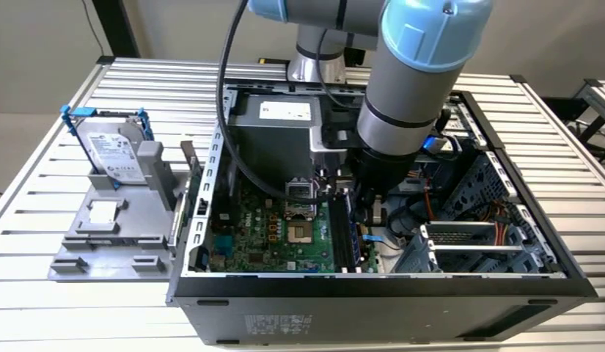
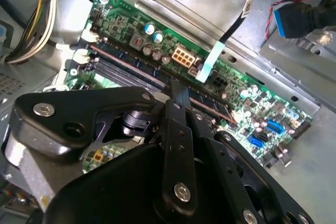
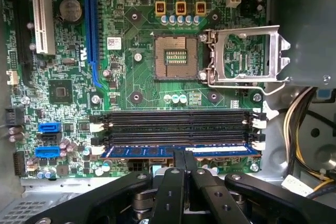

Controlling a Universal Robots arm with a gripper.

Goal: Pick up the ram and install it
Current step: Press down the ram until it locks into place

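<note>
Pinching the blue ram (image 3: pixel 157 151) at its top edge, the gripper (image 3: pixel 185 163) holds it in the motherboard's (image 3: pixel 131 77) edge slot, jaws closed tight.

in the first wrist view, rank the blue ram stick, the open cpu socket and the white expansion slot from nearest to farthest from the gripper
1. The blue ram stick: sits in the slot right at the tips of the black gripper.
2. The open square cpu socket: mid-board, beyond the empty black memory slots.
3. The long white expansion slot: off at the far corner of the green motherboard.
</note>
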